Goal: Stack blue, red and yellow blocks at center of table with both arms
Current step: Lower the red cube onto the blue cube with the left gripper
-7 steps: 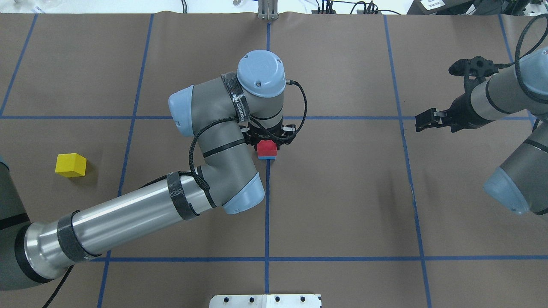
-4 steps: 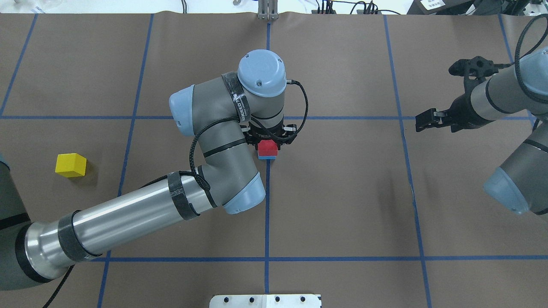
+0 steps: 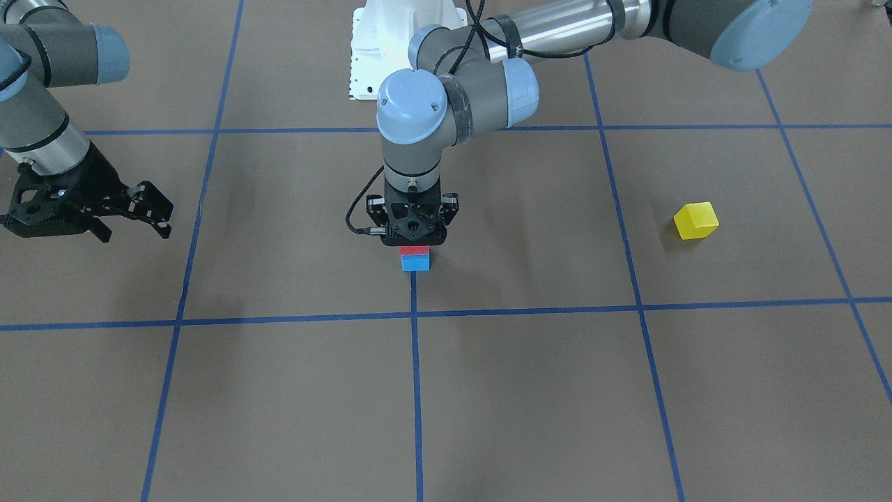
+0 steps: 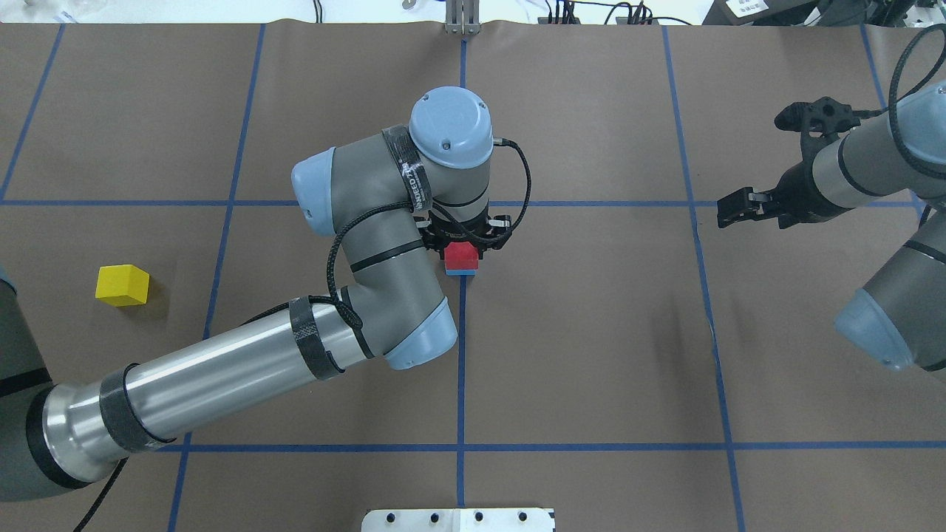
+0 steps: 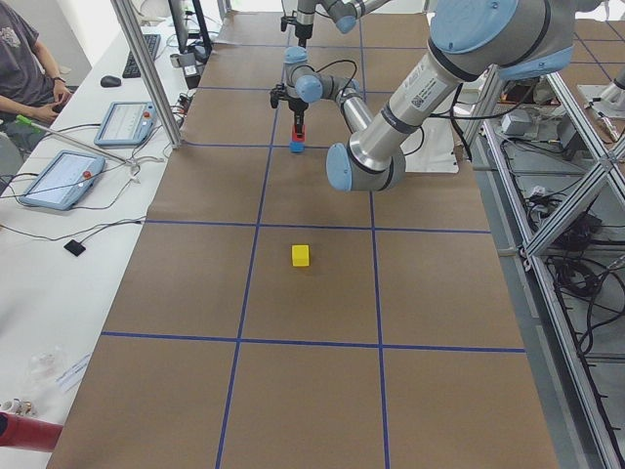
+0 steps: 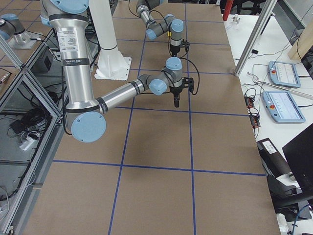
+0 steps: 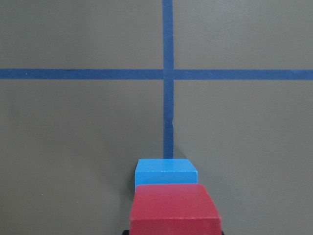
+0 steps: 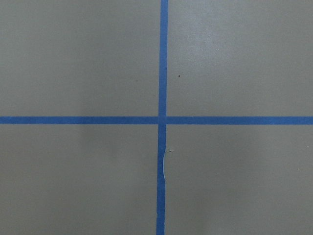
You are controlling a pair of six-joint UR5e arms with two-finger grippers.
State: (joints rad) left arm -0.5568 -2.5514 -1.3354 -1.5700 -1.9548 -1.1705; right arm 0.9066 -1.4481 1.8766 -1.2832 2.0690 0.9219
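The left claw (image 3: 415, 242) hangs straight down over the middle of the table, its fingers low around the red block (image 4: 461, 256). They are still clamped on it. Directly beneath it, the red block sits squarely on the blue block (image 7: 166, 171), which rests on a tape line near the centre crossing. So two of the three layers look done.

The yellow block (image 3: 695, 220) lies alone, well off to this claw's left on the robot's own side, and nothing touches it. Fetching it and setting it on top is what remains.

Well apart on the other side, the right claw (image 3: 164, 217) hovers over bare table with its fingers apart and nothing in them.

The table (image 3: 529, 390) is covered in brown paper marked into squares by blue tape (image 3: 413, 362). Past its far edge, a desk holds control tablets (image 5: 125, 122) and a seated person (image 5: 24, 68) is partly in view.
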